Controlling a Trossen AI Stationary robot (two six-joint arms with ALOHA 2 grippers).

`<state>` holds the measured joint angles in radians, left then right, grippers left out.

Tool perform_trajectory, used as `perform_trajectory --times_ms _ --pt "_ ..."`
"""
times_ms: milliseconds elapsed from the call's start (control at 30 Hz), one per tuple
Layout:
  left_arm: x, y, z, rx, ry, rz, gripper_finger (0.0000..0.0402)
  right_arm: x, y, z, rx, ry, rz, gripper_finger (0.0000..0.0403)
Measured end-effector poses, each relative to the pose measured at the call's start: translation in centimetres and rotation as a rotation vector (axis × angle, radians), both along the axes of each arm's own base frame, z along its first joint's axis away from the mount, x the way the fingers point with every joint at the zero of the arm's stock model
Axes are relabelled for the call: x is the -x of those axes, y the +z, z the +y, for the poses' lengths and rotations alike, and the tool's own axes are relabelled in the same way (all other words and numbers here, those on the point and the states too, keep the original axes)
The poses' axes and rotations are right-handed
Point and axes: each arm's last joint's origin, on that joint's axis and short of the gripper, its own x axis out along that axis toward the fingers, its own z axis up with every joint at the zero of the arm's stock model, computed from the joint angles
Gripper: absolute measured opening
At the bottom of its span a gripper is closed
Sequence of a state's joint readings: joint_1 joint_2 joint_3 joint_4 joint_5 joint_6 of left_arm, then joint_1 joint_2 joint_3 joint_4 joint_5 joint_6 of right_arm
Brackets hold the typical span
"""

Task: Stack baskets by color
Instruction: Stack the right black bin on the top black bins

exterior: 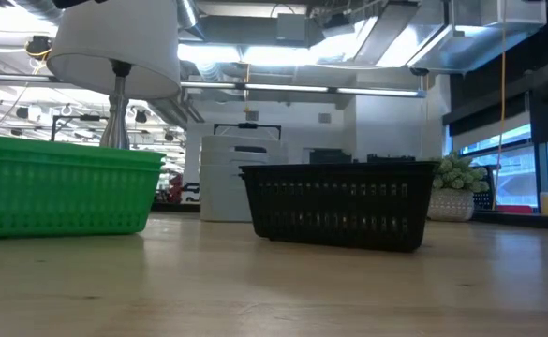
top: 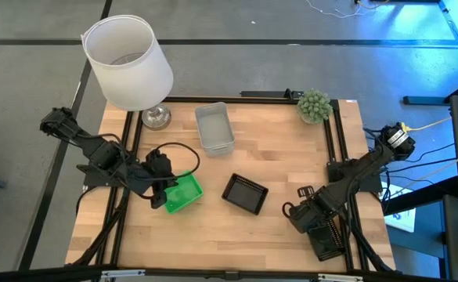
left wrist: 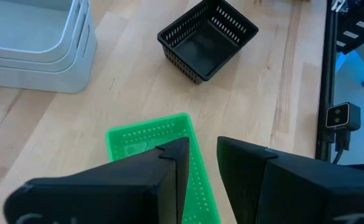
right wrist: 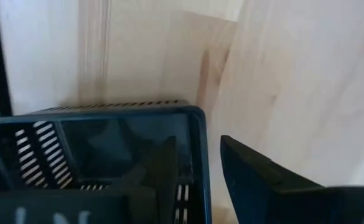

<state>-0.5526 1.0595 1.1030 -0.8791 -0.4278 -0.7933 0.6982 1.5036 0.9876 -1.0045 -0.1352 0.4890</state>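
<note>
Two pairs of dark fingers, one parted high above a basket and one astride a basket wall, at a wooden table [top: 279, 160] where baskets are being sorted by color. The left gripper [left wrist: 202, 146] has its fingers [left wrist: 163, 177] spread a little, one over the inside of the green basket [left wrist: 144, 137] and one outside it, with the basket's side wall well below the gap between them; the wrist view does not show them pressing on the plastic. That basket sits on the left half of the table, toward the near edge, with the left arm reaching in over it from the table's left side. The right gripper [right wrist: 198, 146] is likewise open, its fingers [right wrist: 262, 180] set either side of the rim of the corner black basket [right wrist: 76, 146], with bare wood showing between the outer finger and the wall. This mesh-walled basket lies by the table's right near corner, partly under the right arm, which comes in from the right side. A middle black basket [top: 245, 193] stands alone and upright near the table's center, between the two grippers and clear of both, turned at an angle to the table's edges. Farther back, a grey-white stack [left wrist: 32, 43] of three nested baskets rests on the wood near the far edge. A white-shaded lamp [top: 128, 63] stands at the far left corner and a small green ball-shaped plant [top: 314, 105] at the far right corner.
</note>
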Motion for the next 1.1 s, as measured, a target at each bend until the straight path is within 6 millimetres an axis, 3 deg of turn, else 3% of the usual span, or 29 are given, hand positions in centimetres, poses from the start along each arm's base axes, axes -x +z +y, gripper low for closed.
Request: perform_trajectory --times_ms 400,633,800,933,1100 --pt "-0.1 0.1 0.0 0.015 0.008 -0.010 0.0074 1.6 -4.6 -1.1 -0.006 -0.010 0.023 0.0117" --pt "-0.2 0.3 -0.1 0.030 0.008 -0.034 0.0074 0.5 -4.8 -2.1 -0.084 -0.188 0.071 0.0012" --pt "-0.3 0.3 -0.2 0.037 0.005 -0.045 0.0074 -1.9 -2.2 -2.2 -0.191 -0.196 0.038 0.0004" --pt "-0.3 0.3 -0.2 0.028 -0.018 -0.040 0.0074 -4.4 1.5 -2.8 -0.218 -0.126 -0.068 0.0003" --pt "-0.3 0.3 -0.3 0.024 -0.039 -0.035 0.0074 -6.9 6.8 -5.2 -0.142 0.042 -0.239 0.0002"
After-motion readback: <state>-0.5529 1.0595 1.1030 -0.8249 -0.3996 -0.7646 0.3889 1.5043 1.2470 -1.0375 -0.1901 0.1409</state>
